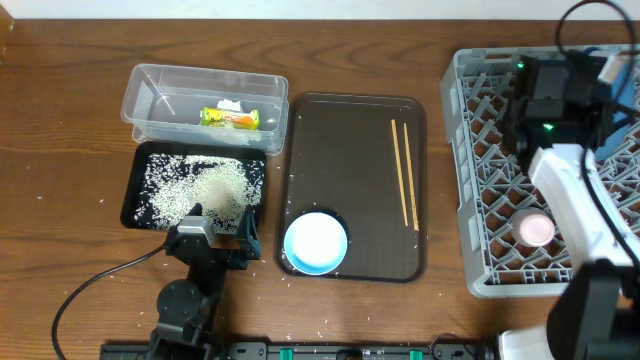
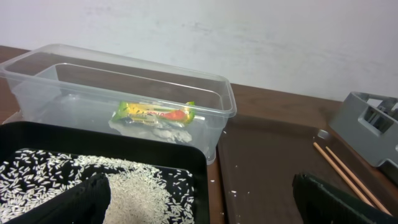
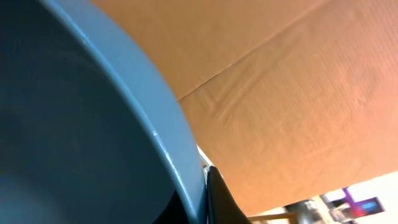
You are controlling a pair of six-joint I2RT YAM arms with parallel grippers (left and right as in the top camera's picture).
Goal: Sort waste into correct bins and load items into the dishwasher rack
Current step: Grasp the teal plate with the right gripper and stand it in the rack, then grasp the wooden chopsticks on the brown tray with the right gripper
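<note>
Over the dishwasher rack (image 1: 480, 150), the right gripper (image 3: 202, 190) looked clamped on the blue plate (image 3: 74, 124) at its rim. On the brown tray (image 1: 350, 180), the white bowl (image 1: 316, 243) lay at 3 o'clock from the left gripper (image 2: 202, 202), which was the nearer arm, with its fingers wide apart. The chopsticks (image 1: 404, 170) ran 12 to 6. The print on the wrapper (image 2: 155, 114) was unreadable.

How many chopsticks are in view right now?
2. Both thin wooden chopsticks lie side by side, lengthwise on the right part of the brown rectangular serving tray, near the grey plastic rack. None appears hidden.
</note>
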